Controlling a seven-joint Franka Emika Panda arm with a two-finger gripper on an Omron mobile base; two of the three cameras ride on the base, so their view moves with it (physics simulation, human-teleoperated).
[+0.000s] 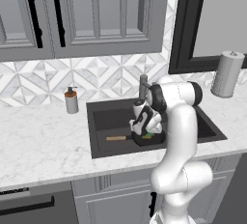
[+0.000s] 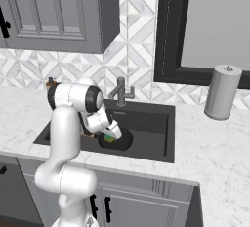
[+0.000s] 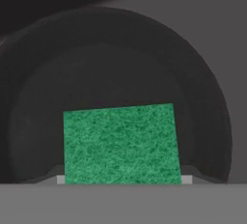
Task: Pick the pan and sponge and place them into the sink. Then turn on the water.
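Hand (image 1: 145, 132) of mine is down inside the sink (image 1: 202, 121), hovering right over the pan (image 1: 157, 138), and the sponge (image 3: 121, 143) sits square in front of my camera, green face up, against the pan's dark floor. My fingertips barely show as pale nubs at the sponge's two lower corners, so I judge I'm clamped on it, though I cannot tell for sure whether the grip is closed or just released. From the left base view, the pan lies in the basin with its wooden handle (image 1: 116, 138) running out toward 9 o'clock, and that is the pan's long axis. The sponge lies directly below my hand, touching or nearly touching the pan.

Both things look to be in the sink, so my read is the water step is next: the faucet (image 1: 143, 87) stands at 12 o'clock from my hand, at the back rim, with no blue stream showing. Marble tabletop (image 1: 43, 141) all round, a soap dispenser (image 1: 71, 100) off at 10 o'clock, a paper towel roll (image 1: 226, 74) at 2 o'clock, grey cabinets (image 1: 96, 10) above.
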